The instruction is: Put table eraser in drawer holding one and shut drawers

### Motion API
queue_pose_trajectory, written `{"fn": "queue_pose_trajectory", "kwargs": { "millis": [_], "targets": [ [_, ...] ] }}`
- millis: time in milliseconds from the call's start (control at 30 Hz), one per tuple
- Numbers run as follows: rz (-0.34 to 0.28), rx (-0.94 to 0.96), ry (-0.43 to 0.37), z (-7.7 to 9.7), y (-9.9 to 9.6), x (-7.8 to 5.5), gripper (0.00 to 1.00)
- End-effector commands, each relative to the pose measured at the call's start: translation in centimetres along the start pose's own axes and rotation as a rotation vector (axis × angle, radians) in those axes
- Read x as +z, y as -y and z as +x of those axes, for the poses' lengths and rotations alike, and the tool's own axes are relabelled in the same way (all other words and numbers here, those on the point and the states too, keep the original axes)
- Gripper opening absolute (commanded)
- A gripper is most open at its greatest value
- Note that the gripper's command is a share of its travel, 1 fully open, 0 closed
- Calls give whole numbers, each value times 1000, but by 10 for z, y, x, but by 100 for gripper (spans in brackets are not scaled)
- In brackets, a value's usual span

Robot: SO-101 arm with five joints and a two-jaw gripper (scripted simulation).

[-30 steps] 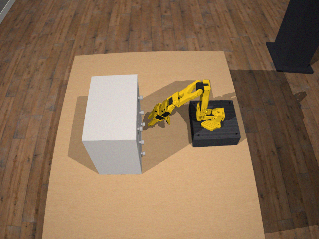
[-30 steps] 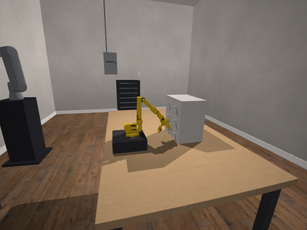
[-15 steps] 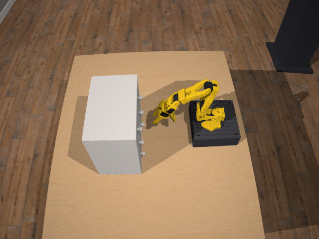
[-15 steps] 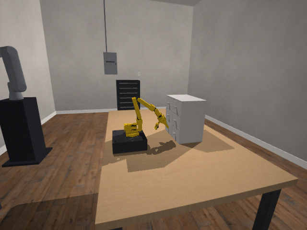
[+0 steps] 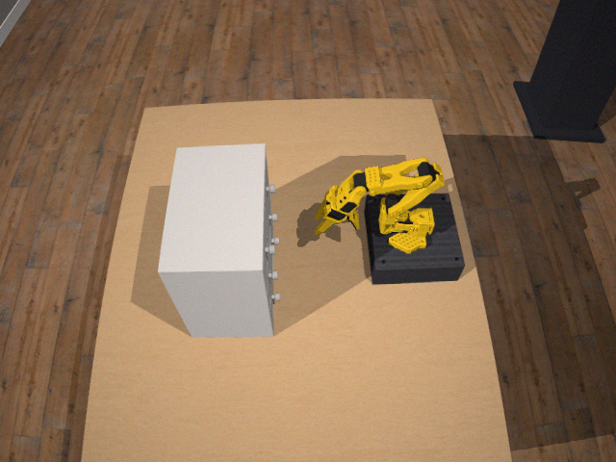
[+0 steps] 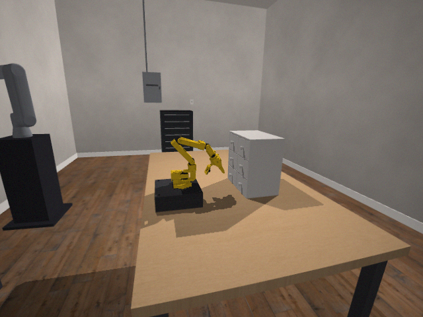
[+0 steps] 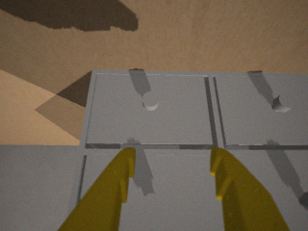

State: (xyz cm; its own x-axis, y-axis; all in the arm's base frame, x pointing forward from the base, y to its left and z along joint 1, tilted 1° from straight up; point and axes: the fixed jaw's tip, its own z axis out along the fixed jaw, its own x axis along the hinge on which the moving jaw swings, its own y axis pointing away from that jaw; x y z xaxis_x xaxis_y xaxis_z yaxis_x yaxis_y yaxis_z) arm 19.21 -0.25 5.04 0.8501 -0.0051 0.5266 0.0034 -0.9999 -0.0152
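A room with grey walls and a dark plank floor (image 6: 85, 191) is shown. A black pedestal (image 6: 28, 180) carrying a grey arm is placed at one side, and a black cabinet (image 6: 176, 129) is set against the far wall under a hanging grey panel (image 6: 152, 86).

The surface (image 5: 298, 388) is a light wooden board on dark legs. A white drawer unit (image 5: 214, 239) is stood on it, with its knobbed fronts turned toward the arm. All drawer fronts are seen flush with the unit. A black base block (image 5: 443, 263) is placed near the opposite edge, and the yellow arm (image 5: 397, 181) is mounted on it.

The jaws are held in the air between the base block and the drawer unit, apart from the drawer fronts. They are set wide apart, with nothing between them. In the wrist view, a drawer front with a round knob (image 7: 150, 103) is framed just beyond the tips, and a second knob (image 7: 281, 105) is seen on the neighbouring front.

The eraser cannot be found in any view, so its position relative to the jaws cannot be told.
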Motion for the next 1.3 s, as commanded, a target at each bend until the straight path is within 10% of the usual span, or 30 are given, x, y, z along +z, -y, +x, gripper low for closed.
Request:
{"fn": "queue_pose_trajectory", "kwargs": {
  "millis": [0,1267],
  "targets": [
    [7,3,9,-11,2,-15,21],
    [8,3,39,-32,2,-28,21]
  ]
}}
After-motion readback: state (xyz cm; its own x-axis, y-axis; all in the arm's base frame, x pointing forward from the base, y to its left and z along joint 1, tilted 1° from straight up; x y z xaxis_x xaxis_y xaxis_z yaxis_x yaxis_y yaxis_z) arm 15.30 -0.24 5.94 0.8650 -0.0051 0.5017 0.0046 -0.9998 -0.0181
